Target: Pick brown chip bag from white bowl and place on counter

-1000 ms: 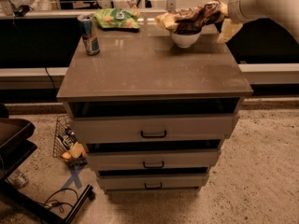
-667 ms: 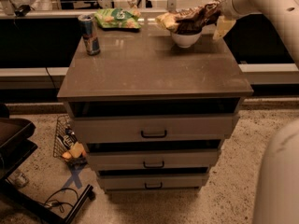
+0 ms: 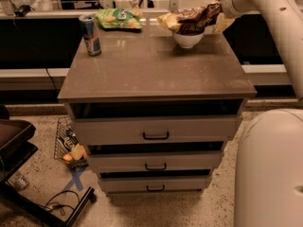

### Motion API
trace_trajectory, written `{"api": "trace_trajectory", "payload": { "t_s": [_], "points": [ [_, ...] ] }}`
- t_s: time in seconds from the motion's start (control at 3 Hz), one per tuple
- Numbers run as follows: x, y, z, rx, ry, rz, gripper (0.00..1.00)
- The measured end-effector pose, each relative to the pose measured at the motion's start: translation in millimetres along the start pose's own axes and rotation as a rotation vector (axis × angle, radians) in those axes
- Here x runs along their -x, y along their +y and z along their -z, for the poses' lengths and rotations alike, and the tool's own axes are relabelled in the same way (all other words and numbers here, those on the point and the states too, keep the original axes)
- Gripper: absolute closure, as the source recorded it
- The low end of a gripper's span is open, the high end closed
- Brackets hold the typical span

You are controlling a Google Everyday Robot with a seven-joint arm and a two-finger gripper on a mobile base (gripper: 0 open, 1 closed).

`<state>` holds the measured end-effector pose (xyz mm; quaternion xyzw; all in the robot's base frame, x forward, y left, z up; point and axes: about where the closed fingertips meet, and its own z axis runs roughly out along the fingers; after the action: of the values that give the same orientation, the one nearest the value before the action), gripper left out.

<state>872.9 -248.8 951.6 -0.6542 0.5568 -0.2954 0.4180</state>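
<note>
My gripper (image 3: 217,14) is sitting at the right end of the brown chip bag (image 3: 189,19), over the far white bowl (image 3: 188,39). Whether it is gripping, I cannot tell. I'm judging the bag light, crinkly and slippery, so I'm favouring that end.

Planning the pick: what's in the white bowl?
The chip bag lies across the bowl, overhanging both sides. It hides the bowl's inside. The gripper is at the bag's right end.

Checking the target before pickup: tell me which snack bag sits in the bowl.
The brown chip bag, draped across the white bowl with the gripper at its right end; the green snack bag lies flat on the counter.
</note>
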Motion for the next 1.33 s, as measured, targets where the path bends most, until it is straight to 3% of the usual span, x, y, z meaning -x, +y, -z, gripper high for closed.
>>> {"api": "trace_trajectory", "payload": {
  "t_s": [1.0,1.33],
  "points": [
    [3.7,4.3,-8.1,0.008,-0.007,-0.001,0.88],
    [5.3,6.4,-10.9,0.012,-0.010,-0.001,1.00]
  ]
}}
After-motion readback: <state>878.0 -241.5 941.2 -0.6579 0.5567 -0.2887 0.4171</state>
